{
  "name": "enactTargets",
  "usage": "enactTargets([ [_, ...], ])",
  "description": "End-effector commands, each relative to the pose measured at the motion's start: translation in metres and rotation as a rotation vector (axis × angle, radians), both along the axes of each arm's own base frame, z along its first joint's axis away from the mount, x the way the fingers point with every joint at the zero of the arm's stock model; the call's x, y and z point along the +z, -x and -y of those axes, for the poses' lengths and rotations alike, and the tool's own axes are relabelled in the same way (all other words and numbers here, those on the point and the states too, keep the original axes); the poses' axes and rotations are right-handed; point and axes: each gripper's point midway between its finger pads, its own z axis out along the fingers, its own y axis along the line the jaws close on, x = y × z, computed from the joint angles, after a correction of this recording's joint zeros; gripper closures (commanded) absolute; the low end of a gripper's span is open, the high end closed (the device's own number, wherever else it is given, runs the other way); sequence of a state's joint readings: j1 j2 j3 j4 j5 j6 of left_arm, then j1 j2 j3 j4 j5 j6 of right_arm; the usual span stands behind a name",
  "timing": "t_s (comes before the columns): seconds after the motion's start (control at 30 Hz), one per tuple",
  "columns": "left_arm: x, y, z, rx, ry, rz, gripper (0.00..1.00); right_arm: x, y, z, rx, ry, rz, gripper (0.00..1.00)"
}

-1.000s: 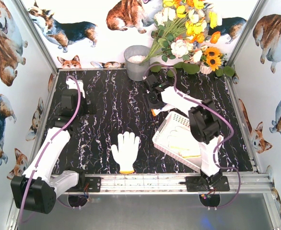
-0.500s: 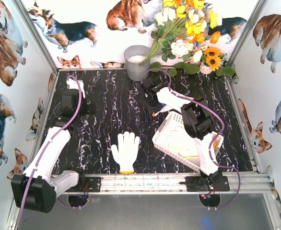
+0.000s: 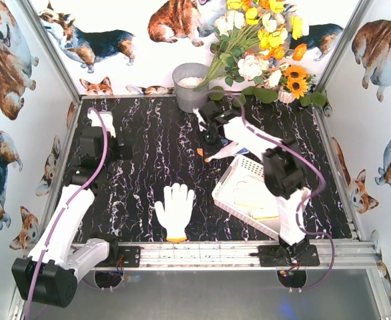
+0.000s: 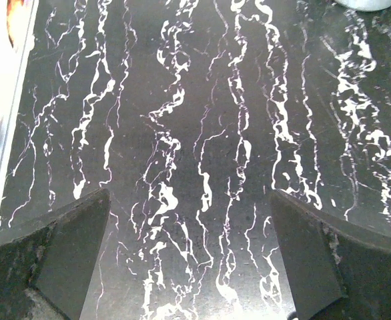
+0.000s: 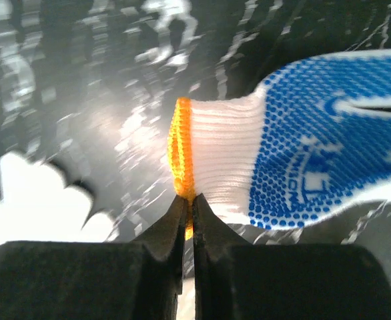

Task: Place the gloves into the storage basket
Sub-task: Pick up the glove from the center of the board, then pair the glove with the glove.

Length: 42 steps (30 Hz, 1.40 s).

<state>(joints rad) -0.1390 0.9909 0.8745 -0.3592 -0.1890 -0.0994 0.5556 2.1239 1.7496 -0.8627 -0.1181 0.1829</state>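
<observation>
In the right wrist view my right gripper is shut on the orange cuff of a white glove with a blue-dotted palm, which stretches off to the right. From above, that gripper hangs just past the far left corner of the white storage basket, and the glove's orange cuff shows at its tip. A pale glove lies inside the basket. A plain white glove lies flat on the table near the front rail. My left gripper stands open over bare table at the far left.
A grey metal bucket stands at the back edge, and beside it a bunch of flowers leans over the back right corner. The black marbled table is walled on three sides.
My right gripper has closed on the glove's orange cuff and shifted left and away from the basket corner with it. The left arm has barely moved.
</observation>
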Motion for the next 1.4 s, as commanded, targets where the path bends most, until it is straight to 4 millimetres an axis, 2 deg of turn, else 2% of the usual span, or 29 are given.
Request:
enactTargets([
  [0.0, 0.016, 0.003, 0.007, -0.042, 0.041, 0.071, 0.01, 0.116, 0.042, -0.031, 0.107, -0.301, 0.039, 1.0],
  [0.17, 0.03, 0.009, 0.019, -0.101, 0.083, 0.125, 0.02, 0.165, 0.098, -0.037, 0.173, -0.451, -0.016, 1.0],
  [0.23, 0.038, 0.012, 0.032, -0.17, 0.114, 0.146, 0.03, 0.18, 0.117, -0.038, 0.209, -0.493, -0.027, 1.0],
  [0.33, 0.048, 0.024, 0.062, -0.35, 0.175, 0.153, 0.04, 0.199, 0.144, -0.036, 0.258, -0.536, -0.042, 1.0],
  [0.4, 0.052, 0.038, 0.089, -0.508, 0.233, 0.145, 0.06, 0.207, 0.161, -0.035, 0.303, -0.566, -0.061, 1.0],
  [0.53, 0.059, 0.08, 0.144, -0.837, 0.402, 0.106, 0.07, 0.215, 0.192, -0.035, 0.396, -0.604, -0.092, 1.0],
  [0.67, 0.058, 0.118, 0.179, -1.049, 0.513, 0.031, 0.09, 0.22, 0.217, -0.034, 0.467, -0.644, -0.12, 1.0],
  [0.87, 0.047, 0.163, 0.222, -1.256, 0.546, -0.088, 0.08, 0.23, 0.239, -0.033, 0.521, -0.721, -0.157, 1.0],
  [0.97, 0.041, 0.175, 0.237, -1.315, 0.557, -0.123, 0.08, 0.234, 0.243, -0.032, 0.534, -0.739, -0.158, 1.0],
  [1.1, 0.042, 0.18, 0.247, -1.353, 0.599, -0.134, 0.14, 0.235, 0.246, -0.032, 0.537, -0.751, -0.161, 1.0],
  [1.3, 0.042, 0.181, 0.264, -1.369, 0.629, -0.124, 0.29, 0.237, 0.25, -0.034, 0.555, -0.783, -0.179, 1.0],
  [1.37, 0.044, 0.18, 0.268, -1.373, 0.633, -0.114, 0.37, 0.237, 0.253, -0.034, 0.568, -0.792, -0.188, 1.0],
])
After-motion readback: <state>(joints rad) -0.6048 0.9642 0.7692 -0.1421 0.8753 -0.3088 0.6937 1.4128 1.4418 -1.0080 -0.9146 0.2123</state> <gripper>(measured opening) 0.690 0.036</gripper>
